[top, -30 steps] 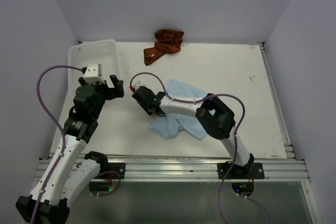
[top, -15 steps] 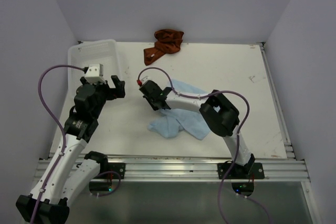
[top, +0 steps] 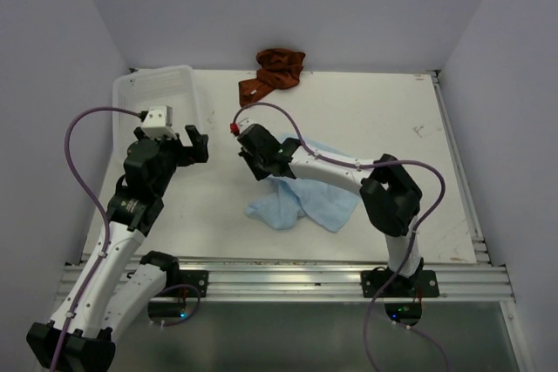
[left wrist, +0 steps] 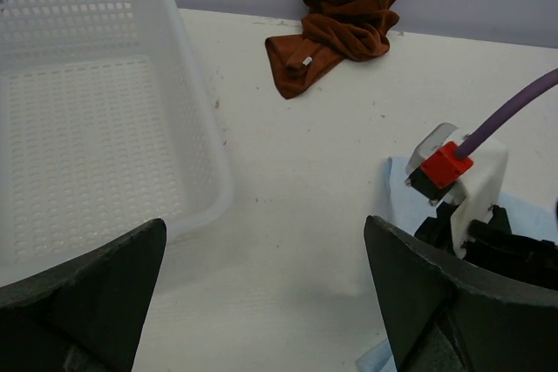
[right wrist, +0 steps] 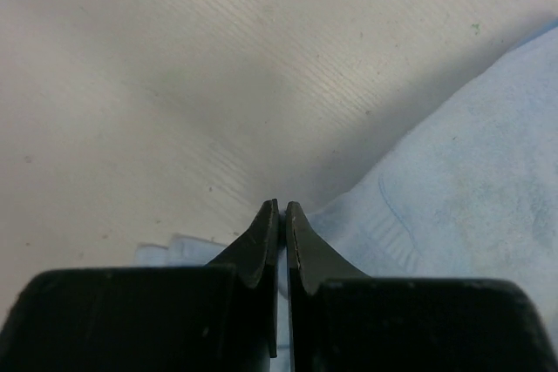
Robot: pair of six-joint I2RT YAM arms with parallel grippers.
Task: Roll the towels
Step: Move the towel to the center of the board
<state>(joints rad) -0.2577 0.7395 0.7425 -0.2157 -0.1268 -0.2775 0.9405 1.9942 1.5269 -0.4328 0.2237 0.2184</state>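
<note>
The light blue towel point(top: 305, 198) lies crumpled in the middle of the table. My right gripper point(top: 260, 167) is low at its far left edge. In the right wrist view the right gripper point(right wrist: 282, 206) is shut, and a thin fold of the blue towel point(right wrist: 453, 180) is pinched between the fingertips. The rust towel point(top: 275, 71) lies bunched at the far edge, also visible as the rust towel point(left wrist: 344, 19) in the left wrist view. My left gripper point(top: 195, 143) hovers open and holds nothing, left of the blue towel; its left gripper point(left wrist: 266, 302) spans bare table.
A white mesh basket point(top: 187, 84) stands at the far left corner, the basket point(left wrist: 192, 67) just ahead of my left gripper. The right arm's wrist housing with a red plug point(left wrist: 449, 167) sits close to the left gripper's right finger.
The right gripper went from partly open to shut on the blue towel's edge. It rose a little. The left arm stayed nearly still.
</note>
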